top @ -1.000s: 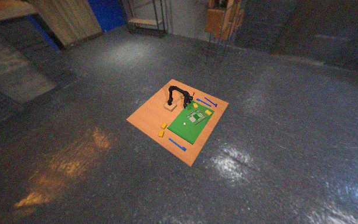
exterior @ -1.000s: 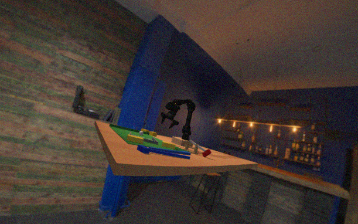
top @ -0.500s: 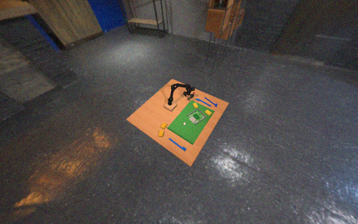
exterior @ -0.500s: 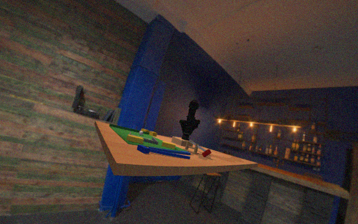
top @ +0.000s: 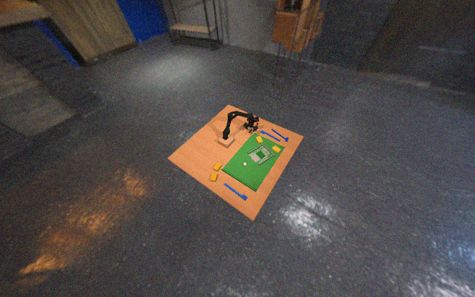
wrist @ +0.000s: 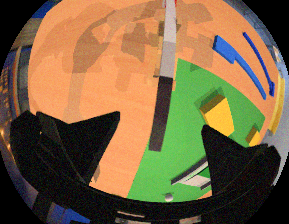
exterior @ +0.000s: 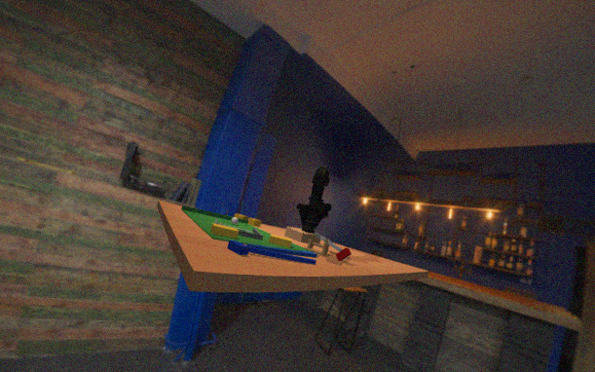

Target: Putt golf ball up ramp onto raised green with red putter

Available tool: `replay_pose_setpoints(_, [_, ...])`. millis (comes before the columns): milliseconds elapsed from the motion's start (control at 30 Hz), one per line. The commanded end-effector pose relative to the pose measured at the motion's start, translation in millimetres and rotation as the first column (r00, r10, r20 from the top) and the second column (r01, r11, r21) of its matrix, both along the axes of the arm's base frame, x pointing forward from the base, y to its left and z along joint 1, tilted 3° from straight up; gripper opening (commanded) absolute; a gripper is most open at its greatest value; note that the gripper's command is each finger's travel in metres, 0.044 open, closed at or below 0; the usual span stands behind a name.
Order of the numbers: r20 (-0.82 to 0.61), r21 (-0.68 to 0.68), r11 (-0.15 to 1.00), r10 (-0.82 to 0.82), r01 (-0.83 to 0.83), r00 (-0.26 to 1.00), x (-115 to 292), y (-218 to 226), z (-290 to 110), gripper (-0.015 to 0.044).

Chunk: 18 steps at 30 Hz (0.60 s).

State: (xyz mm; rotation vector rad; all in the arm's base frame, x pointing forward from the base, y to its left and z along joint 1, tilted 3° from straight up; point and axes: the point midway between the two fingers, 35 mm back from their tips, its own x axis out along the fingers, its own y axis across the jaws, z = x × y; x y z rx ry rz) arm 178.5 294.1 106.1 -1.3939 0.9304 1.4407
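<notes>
The red putter shows in the wrist view with its dark grip (wrist: pixel 161 112) and grey shaft running up to the top edge; its red head (top: pixel 256 124) (exterior: pixel 343 254) is clearer in the exterior view. It rests on small beige supports (exterior: pixel 325 246). My gripper (top: pixel 250 131) (exterior: pixel 310 230) (wrist: pixel 163 122) is open and empty, pointing down above the putter, whose grip shows between the fingertips in the wrist view. The white golf ball (top: pixel 245 164) (exterior: pixel 235 220) (wrist: pixel 168 197) lies on the green mat (top: pixel 242 175). The grey ramp (top: pixel 254 158) leads to the raised green (top: pixel 260 155), partly hidden in the wrist view.
Two blue putters (top: pixel 270 136) (top: pixel 280 134) lie beyond the mat's far end, another blue putter (top: pixel 235 191) beyond its near end. Yellow blocks (top: pixel 259 139) (top: pixel 277 148) stand on the mat's far part; two more yellow blocks (top: pixel 217 167) (top: pixel 214 177) stand off its near left corner.
</notes>
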Motion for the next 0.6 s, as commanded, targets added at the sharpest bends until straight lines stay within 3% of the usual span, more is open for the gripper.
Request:
replay_pose_setpoints(0, [-0.012, -0.012, 1.0, 0.005, -0.005, 1.0, -1.7, -1.0, -16.4, 0.044])
replay_pose_setpoints(567, [-0.012, -0.012, 1.0, 0.005, -0.005, 1.0, -1.1, 0.6, -36.4, 0.044])
